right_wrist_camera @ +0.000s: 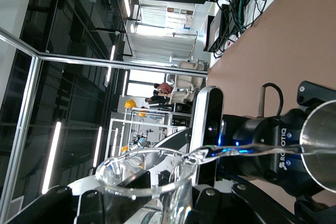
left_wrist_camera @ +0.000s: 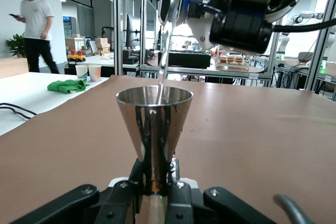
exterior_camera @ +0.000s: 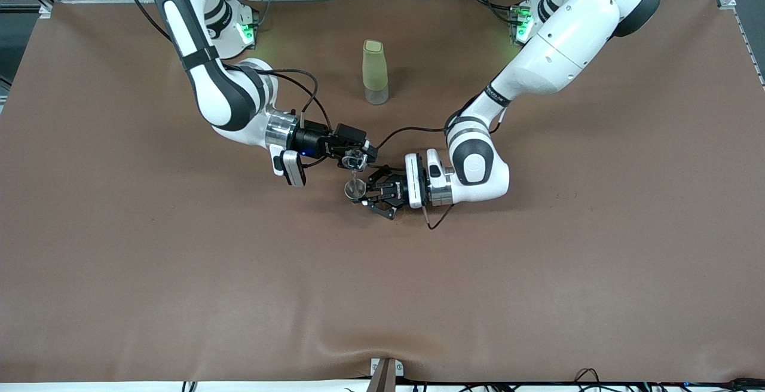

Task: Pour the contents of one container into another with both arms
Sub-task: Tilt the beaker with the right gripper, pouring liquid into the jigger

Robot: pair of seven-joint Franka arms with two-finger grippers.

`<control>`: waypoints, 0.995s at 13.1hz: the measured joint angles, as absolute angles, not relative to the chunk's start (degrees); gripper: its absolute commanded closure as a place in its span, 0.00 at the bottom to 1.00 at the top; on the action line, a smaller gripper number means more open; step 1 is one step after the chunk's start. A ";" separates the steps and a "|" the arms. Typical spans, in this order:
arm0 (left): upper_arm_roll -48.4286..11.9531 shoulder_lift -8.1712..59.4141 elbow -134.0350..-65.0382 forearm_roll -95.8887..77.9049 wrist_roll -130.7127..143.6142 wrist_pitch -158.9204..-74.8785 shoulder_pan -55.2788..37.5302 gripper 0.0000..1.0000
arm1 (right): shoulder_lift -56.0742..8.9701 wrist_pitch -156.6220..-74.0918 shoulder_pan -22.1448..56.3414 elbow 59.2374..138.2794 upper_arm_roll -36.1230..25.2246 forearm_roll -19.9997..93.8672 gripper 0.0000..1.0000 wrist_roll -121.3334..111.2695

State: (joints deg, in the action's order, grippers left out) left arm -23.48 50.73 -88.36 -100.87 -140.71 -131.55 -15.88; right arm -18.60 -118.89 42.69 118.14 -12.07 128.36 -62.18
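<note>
"ROBOTIQ" — on left tool (right_wrist_camera: 278, 150) body — nothing else legible

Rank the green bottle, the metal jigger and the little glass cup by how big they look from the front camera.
1. Green bottle, plainly largest.
2. Metal jigger and glass cup: both tiny, look alike, and each is partly hidden by a tool, so no ranking.

Two big white jointed arms with black bands at the joints and glossy rounded shells. Right arm (exterior_camera: 221, 90) with a silver ring at the wrist, then a black cylinder and a white camera block with a dark lens just beside the black right gripper (exterior_camera: 357, 156). Left arm (exterior_camera: 478, 168) with silver and white wrist rings next to the black left gripper (exterior_camera: 366, 192), small white lettering on its body. Thin black cables looped along both wrists. Green lights at both bases
</note>
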 measured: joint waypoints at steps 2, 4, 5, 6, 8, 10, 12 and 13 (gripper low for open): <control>-23.52 50.72 -88.37 -100.87 -140.71 -130.85 -15.84 1.00 | -18.60 -118.89 42.69 118.14 -12.07 128.35 1.00 -60.66; -23.52 50.70 -88.38 -100.87 -140.71 -130.40 -15.57 1.00 | -18.60 -118.86 42.69 118.09 -12.06 128.35 1.00 -58.79; -23.53 50.67 -88.43 -100.87 -140.71 -130.30 -15.44 1.00 | -18.60 -118.85 42.69 118.00 -12.06 128.35 1.00 -57.85; -23.54 50.61 -88.45 -100.87 -140.71 -130.25 -15.34 1.00 | -18.60 -118.85 42.69 117.89 -12.06 128.35 1.00 -56.85; -23.65 50.38 -88.63 -100.87 -140.71 -130.20 -15.11 1.00 | -18.60 -118.85 42.69 117.60 -12.07 128.35 1.00 -55.04; -23.87 50.02 -88.94 -100.87 -140.71 -130.02 -14.81 1.00 | -18.60 -118.88 42.69 117.33 -12.09 128.35 1.00 -54.33; -23.88 49.73 -89.28 -100.87 -140.71 -129.92 -14.75 1.00 | -18.61 -118.89 42.66 117.20 -12.17 128.35 1.00 -53.36; -23.88 49.64 -89.38 -100.87 -140.71 -129.91 -14.69 1.00 | -18.61 -118.89 42.63 117.04 -12.21 128.35 1.00 -52.42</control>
State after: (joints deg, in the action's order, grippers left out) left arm -23.88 49.64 -89.38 -100.87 -140.71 -129.91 -14.69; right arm -18.61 -118.89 42.63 117.04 -12.21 128.35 -52.42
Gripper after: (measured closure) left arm 0.789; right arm 0.837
